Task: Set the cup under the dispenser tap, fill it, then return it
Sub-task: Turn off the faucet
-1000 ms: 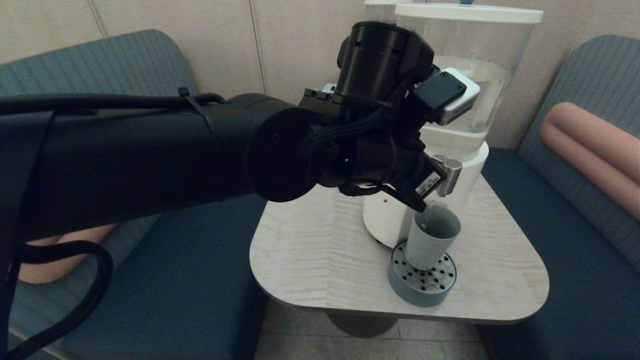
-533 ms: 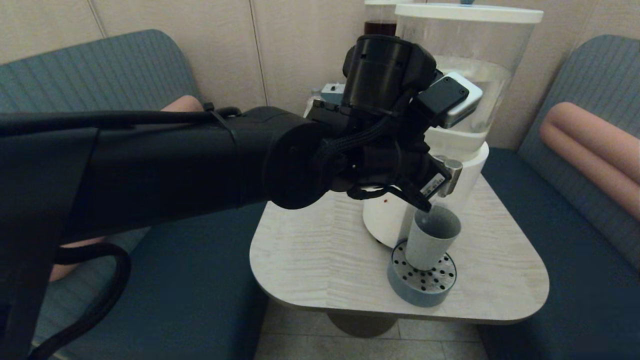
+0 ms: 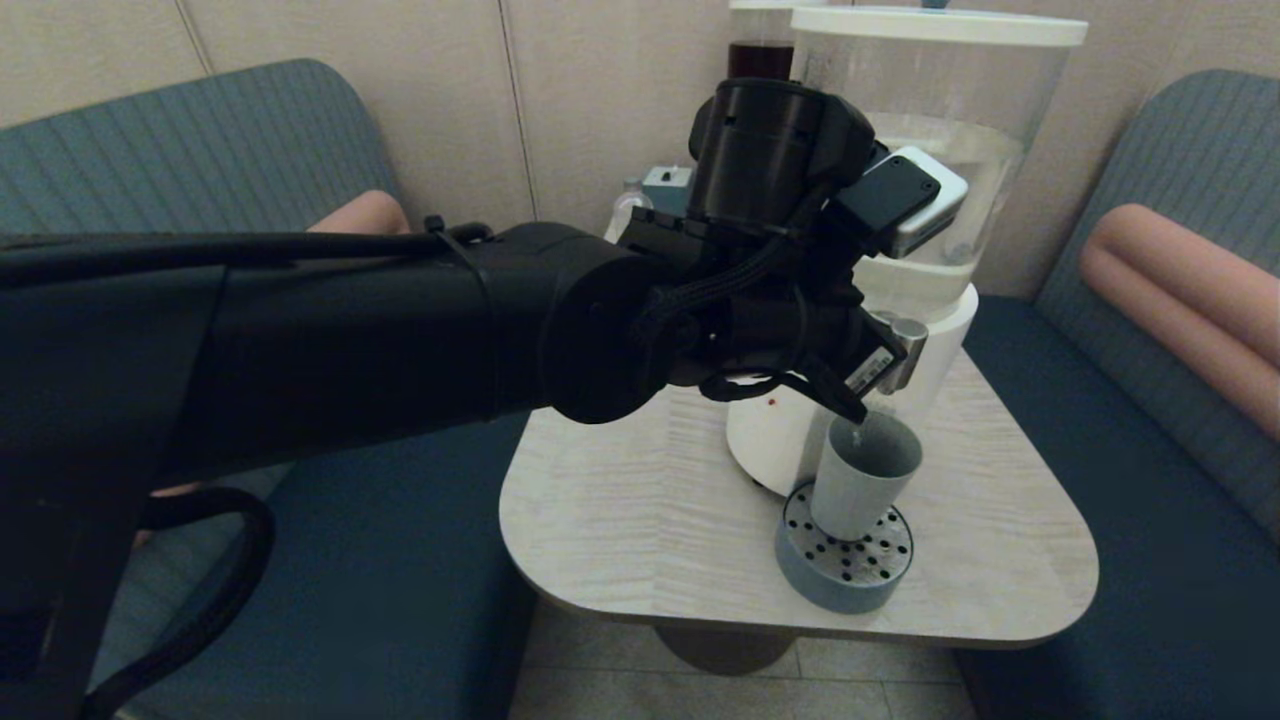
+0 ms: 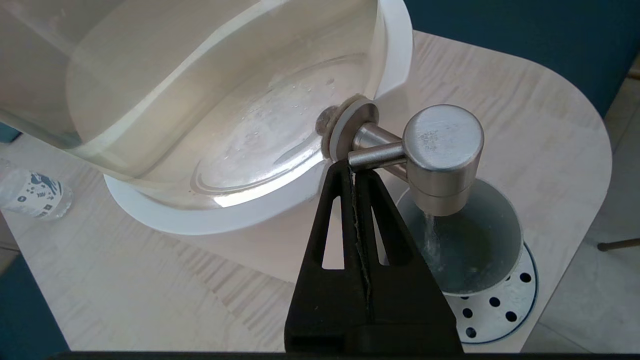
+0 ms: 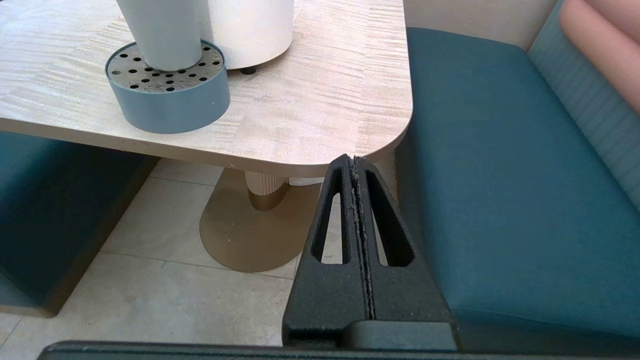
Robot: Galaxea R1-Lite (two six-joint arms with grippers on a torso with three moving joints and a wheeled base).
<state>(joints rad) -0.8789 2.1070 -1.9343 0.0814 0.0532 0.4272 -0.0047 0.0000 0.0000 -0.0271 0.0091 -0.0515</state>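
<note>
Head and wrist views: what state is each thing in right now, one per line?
Cup: upright on the drip tray, under the tap, partly filled.
Tap: running, a thin stream falling into the cup.
Tank: partly full of pale liquid, lid on.
Left pincer: shut, tips against the tap's lever.
Right pincer: shut, holding nothing, parked off the table's corner.
</note>
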